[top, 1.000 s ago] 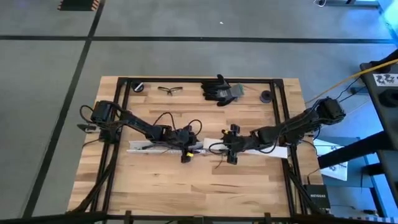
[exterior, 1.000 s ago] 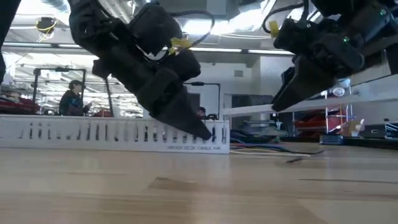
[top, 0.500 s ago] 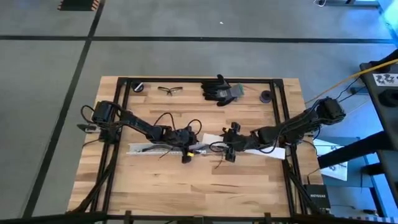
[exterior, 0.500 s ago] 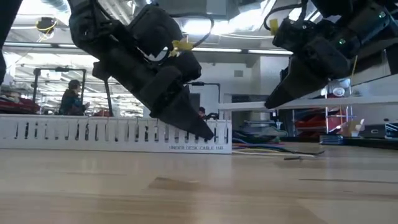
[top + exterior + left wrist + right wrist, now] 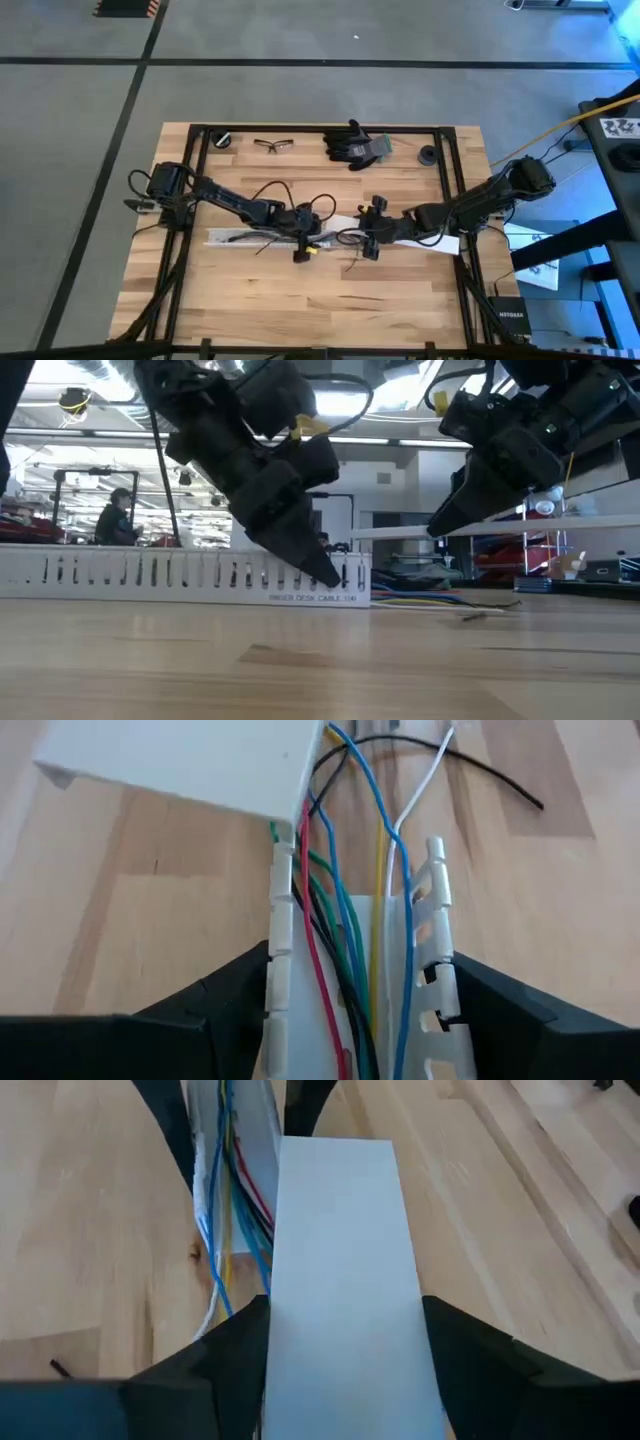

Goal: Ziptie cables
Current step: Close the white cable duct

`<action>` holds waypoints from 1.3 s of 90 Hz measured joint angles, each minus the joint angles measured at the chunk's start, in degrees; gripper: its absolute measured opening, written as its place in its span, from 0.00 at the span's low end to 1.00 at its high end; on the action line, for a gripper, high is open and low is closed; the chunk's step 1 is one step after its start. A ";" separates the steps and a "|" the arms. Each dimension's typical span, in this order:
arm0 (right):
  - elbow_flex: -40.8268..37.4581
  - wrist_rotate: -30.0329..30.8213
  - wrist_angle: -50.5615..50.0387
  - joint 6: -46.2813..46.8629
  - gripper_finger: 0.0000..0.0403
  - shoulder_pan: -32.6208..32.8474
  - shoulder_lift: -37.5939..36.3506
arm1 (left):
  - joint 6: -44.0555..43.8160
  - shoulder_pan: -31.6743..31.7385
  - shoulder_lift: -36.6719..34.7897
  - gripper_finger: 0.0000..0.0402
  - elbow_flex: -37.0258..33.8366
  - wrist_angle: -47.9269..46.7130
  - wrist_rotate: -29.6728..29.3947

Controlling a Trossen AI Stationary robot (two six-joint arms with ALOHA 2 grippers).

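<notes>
The left tool (image 5: 305, 240) has stayed at the same place on the slotted channel (image 5: 352, 970), its fingers spread astride the cables (image 5: 340, 920); the right tool (image 5: 340, 1370) stays clamped on the white cover strip (image 5: 345, 1260), so no ziptie is on yet.

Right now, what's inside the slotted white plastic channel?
Coloured wires, blue, red, green, yellow and white, run along the slotted white plastic channel. The flat white cover strip hides their far stretch.

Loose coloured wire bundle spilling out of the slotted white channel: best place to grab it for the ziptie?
Grip the coloured wire bundle just past the slotted white plastic channel, from above: the wires run close together there, then splay toward the flat white cover strip.
</notes>
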 joint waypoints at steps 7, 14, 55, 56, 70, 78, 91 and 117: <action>0.00 0.02 0.04 -0.02 0.54 0.00 0.00 | -1.00 0.00 -0.22 0.59 0.07 0.92 0.00; 0.00 0.02 0.04 -0.02 0.54 0.00 0.00 | -1.03 0.02 -0.24 0.59 0.13 1.57 -0.02; 0.02 -0.04 0.04 -0.46 0.54 0.00 0.00 | -2.15 0.02 -0.30 0.68 0.22 0.91 -0.19; 0.02 -0.04 0.04 -0.47 0.54 0.00 0.00 | -2.16 0.02 -0.30 0.69 0.22 0.86 -0.19; 0.02 -0.11 0.02 -0.59 0.54 -0.02 0.00 | -0.86 -0.16 -0.37 0.87 0.22 1.29 -0.19; 0.02 -0.13 0.02 -0.59 0.54 -0.02 0.00 | -0.70 -0.24 -0.39 0.92 0.24 0.07 -0.19; 0.02 -0.13 0.02 -0.59 0.54 -0.02 0.00 | -1.55 -0.26 -0.41 0.95 0.24 -0.52 -0.19; 0.02 -0.15 0.02 -0.90 0.54 -0.02 0.00 | -4.62 -0.31 -0.41 0.95 0.26 4.23 -0.55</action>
